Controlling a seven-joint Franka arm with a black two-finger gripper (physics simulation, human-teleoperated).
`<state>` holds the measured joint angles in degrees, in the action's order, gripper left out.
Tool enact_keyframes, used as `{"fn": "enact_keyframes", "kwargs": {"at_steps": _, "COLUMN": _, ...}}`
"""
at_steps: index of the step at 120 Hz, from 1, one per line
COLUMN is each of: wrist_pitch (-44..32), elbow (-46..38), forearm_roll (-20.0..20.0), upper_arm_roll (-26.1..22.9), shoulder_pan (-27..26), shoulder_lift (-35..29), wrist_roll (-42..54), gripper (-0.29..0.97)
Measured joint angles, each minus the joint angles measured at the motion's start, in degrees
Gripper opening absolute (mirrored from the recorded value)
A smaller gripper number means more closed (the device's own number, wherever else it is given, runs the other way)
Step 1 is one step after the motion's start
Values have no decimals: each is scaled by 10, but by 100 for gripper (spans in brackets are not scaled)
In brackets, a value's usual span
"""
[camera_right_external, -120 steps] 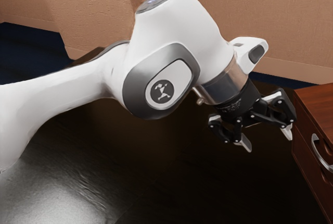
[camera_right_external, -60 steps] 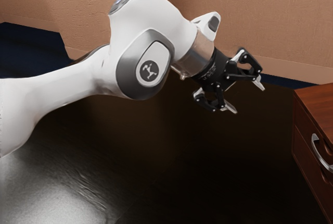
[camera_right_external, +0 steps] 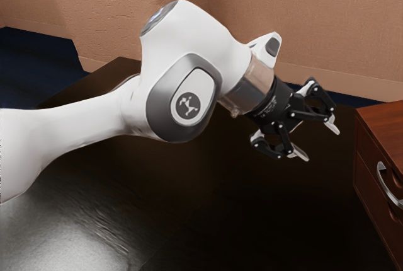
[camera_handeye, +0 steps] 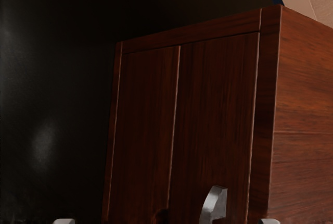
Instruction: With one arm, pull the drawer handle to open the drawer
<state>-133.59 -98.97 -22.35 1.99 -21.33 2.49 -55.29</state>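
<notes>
Progress toward opening the drawer (camera_handeye: 216,125) is at its earliest stage, as far as I can judge: nothing of the pull itself has been done. In the exterior view the white arm (camera_right_external: 82,123) reaches in from the exterior view's left and carries the end effector (camera_right_external: 317,142) above the dark surface (camera_right_external: 189,220). Its two black fingers are spread wide with nothing between them, so it is released and empty. It points toward the wooden cabinet (camera_right_external: 376,129) at the exterior view's right edge but hangs apart from it, touching neither the wood nor the drawer handle (camera_right_external: 388,184). That handle, a curved silver bar, sits on the cabinet's front, lower than the end effector and further toward the exterior view's right. The wrist view looks onto the same front: two drawer panels lie flush with each other and with the frame, no gap showing, so the drawer reads as shut. A piece of the silver handle shows just ahead of the hand. What is left, by my reckoning, is nearly everything: closing the gap to the cabinet, setting the open fingers around the bar, clenching on it, and drawing back so the drawer slides out.
</notes>
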Motion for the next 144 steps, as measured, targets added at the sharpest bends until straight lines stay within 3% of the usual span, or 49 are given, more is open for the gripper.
{"fn": "enact_keyframes", "kwargs": {"at_steps": 144, "wrist_pitch": -4, "elbow": 38, "forearm_roll": -4, "upper_arm_roll": -59, "shoulder_pan": 0, "shoulder_lift": 73, "wrist_roll": -20, "gripper": 26}}
